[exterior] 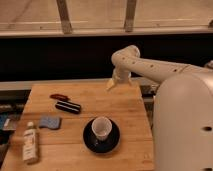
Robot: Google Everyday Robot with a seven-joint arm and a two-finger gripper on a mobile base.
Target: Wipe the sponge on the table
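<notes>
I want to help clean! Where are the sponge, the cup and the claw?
sponge (50, 122): camera view, pad's middle.
cup (101, 128): camera view, its middle.
claw (111, 84): camera view, between fingertips, at far edge of table (125, 107).

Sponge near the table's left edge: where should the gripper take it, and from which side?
Pinch the sponge across its shorter width, coming straight down: it lies flat on the table, so a sideways approach finds little to hold. That probably also clears the black bar and white bottle nearby. The gripper hangs open over the table's far edge.
</notes>
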